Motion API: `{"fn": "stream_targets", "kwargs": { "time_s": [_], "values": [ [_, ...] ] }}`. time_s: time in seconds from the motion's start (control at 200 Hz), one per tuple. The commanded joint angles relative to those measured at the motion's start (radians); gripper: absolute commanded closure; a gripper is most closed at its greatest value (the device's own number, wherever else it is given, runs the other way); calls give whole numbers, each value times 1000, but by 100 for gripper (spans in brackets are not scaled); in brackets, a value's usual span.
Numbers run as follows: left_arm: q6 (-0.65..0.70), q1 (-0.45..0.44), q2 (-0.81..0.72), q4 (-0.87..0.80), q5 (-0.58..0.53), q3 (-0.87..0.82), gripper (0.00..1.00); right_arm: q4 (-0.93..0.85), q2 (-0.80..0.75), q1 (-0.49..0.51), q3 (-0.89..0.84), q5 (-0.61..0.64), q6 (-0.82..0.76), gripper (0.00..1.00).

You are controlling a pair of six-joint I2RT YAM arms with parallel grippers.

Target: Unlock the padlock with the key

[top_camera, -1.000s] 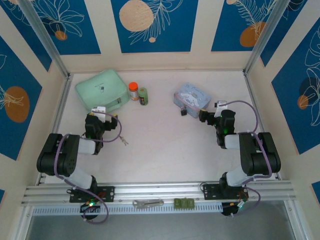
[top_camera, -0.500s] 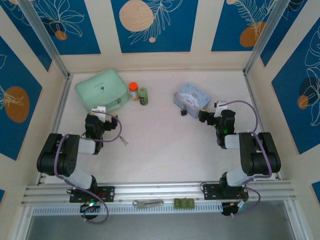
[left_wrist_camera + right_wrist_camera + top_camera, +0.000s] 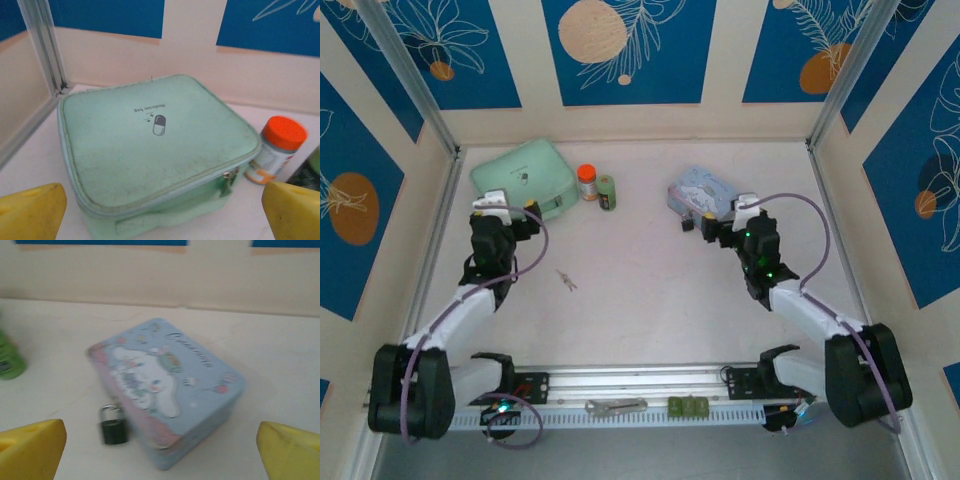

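The mint-green pouch (image 3: 150,165) carries the words "Medicine bag" on its lid, upside down in the left wrist view, with a capsule symbol at 6 o'clock of them. The light-blue tin (image 3: 200,385) bears a cursive word starting "Cinnamo"; its ending is blurred.

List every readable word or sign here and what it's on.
"Medicine bag", with a pill sign, upside down in the left wrist view: green bag.
Cursive word on the blue tin lid: starts "Cinnamo", ending blurred.
Labels on the orange-capped bottle and green bottle: unreadable.
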Motion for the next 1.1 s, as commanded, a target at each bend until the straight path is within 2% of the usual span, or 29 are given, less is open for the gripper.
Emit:
{"fn": "stream_targets", "kwargs": {
  "time_s": [0.0, 0.175, 0.26, 0.39, 0.5, 0.65, 0.84, 1.01, 1.095],
  "values": [
    [-269, -7, -59, -251, 59, -11, 0, -263, -19, 114, 78, 24, 83, 3],
    [-501, -9, -80, -444, 179, -26, 0, -364, 77, 310, 149, 5, 212, 3],
    [-544, -13, -70, -498, 227, -26, 2, -420, 141, 391, 205, 43, 237, 3],
    [-557, -40, -45, -556, 233, -44, 8, -484, 216, 466, 273, 66, 284, 3],
    [-570, -76, 2, -565, 255, -62, 21, -507, 250, 491, 295, 71, 328, 3],
    [-585, -167, 95, -549, 188, -51, 26, -514, 251, 499, 294, 87, 343, 3],
    [-593, -285, 264, -609, 86, 76, 25, -533, 208, 497, 276, 141, 340, 3],
    [-603, -336, 402, -618, 71, 134, 29, -539, 163, 494, 243, 184, 362, 3],
    [-613, -341, 436, -595, 71, 131, 37, -534, 140, 492, 222, 198, 368, 3]
  ]
}}
